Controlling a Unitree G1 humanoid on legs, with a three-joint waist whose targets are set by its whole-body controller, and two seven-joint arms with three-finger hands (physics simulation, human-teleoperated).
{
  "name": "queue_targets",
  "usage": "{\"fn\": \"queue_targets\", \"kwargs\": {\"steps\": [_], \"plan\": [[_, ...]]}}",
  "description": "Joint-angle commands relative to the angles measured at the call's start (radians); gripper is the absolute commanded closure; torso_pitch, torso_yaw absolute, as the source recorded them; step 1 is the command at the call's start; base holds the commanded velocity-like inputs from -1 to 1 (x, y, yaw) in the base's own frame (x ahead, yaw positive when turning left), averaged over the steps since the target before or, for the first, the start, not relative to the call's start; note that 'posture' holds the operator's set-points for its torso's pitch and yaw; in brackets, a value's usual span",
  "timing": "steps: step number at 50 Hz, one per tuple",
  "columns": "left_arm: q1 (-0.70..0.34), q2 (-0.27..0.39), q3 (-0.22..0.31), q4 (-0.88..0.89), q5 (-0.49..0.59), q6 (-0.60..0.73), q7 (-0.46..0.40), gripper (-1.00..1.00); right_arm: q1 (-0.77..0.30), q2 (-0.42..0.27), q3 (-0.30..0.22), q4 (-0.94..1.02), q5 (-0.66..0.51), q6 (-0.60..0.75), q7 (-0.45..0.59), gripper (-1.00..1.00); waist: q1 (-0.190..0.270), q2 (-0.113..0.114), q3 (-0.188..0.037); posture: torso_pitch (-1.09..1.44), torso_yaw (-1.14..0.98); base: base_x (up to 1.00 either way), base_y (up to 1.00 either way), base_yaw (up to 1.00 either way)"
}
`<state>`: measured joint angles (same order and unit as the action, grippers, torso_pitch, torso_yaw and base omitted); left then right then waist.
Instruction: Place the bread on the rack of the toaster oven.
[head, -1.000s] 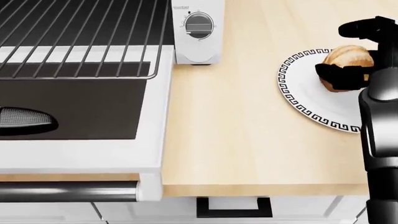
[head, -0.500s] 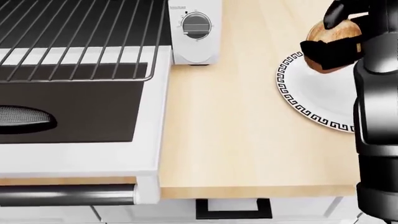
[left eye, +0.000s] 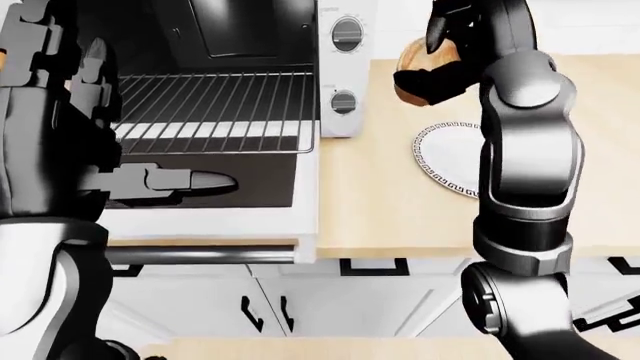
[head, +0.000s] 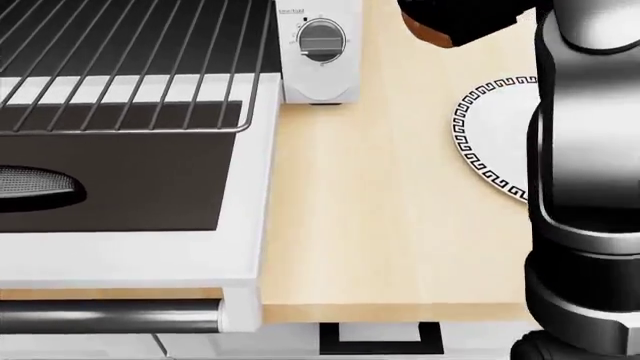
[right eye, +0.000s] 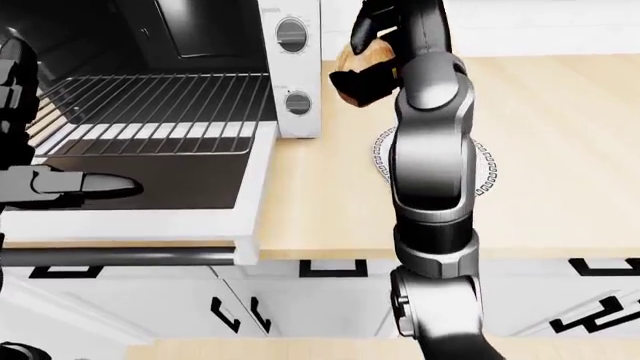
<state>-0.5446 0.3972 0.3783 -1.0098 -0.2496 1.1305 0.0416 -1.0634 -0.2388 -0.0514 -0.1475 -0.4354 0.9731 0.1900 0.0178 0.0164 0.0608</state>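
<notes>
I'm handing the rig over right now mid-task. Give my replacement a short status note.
Right hand: shut on the bread, held above the counter, off the plate.
Left hand: holds nothing, raised at the left of the left-eye view; grip unclear.
Toaster oven: door down, rack pulled out and bare.
Done: bread picked up.
Left: carry it left over the rack, set it down, release.

The bread (left eye: 413, 61), a round golden-brown roll, is held up off the tabletop in the right robot hand (left eye: 440, 64), just right of the toaster oven (left eye: 345, 67). The oven's door hangs open, and its wire rack (left eye: 215, 109) (pulled out, level) lies bare.
</notes>
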Motion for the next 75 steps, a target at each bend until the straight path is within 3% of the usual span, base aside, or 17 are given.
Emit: {"fn": "queue_targets", "kwargs": {"steps": [1, 16, 30, 50, 64, 75], "plan": [[-0.027, 0.013, 0.002, -0.009, 0.0, -0.025, 0.012, -1.0, -0.044, -0.002, 0.005, -0.044, -0.011, -0.006, 0.017, 1.0, 0.002, 0.002, -0.026, 0.0, 0.06, 0.0, 0.0, 0.0], [-0.009, 0.021, 0.016, -0.016, -0.02, -0.037, 0.019, -1.0, -0.159, 0.095, 0.064, -0.068, -0.004, 0.045, 0.137, 1.0, 0.042, 0.011, -0.024, 0.0, 0.14, 0.0, 0.0, 0.0], [0.007, 0.012, 0.022, -0.022, -0.033, -0.047, 0.03, -1.0, -0.27, 0.142, 0.072, 0.089, 0.004, -0.039, 0.196, 1.0, 0.106, 0.015, -0.028, 0.0, 0.21, 0.0, 0.0, 0.0], [0.013, 0.047, 0.08, -0.037, -0.116, -0.028, 0.066, -1.0, -0.34, 0.213, 0.061, 0.387, 0.112, -0.249, 0.107, 1.0, 0.245, 0.038, -0.044, 0.0, 0.31, 0.0, 0.0, 0.0], [0.044, 0.068, 0.067, -0.037, -0.109, -0.058, 0.075, -1.0, -0.367, 0.232, 0.068, 0.507, 0.164, -0.332, 0.052, 1.0, 0.347, 0.053, -0.055, 0.0, 0.37, 0.0, 0.0, 0.0], [0.071, 0.055, 0.06, -0.037, -0.075, -0.083, 0.049, -1.0, -0.374, 0.233, 0.067, 0.593, 0.182, -0.389, 0.015, 1.0, 0.39, 0.055, -0.064, 0.0, 0.37, 0.0, 0.0, 0.0]]}}
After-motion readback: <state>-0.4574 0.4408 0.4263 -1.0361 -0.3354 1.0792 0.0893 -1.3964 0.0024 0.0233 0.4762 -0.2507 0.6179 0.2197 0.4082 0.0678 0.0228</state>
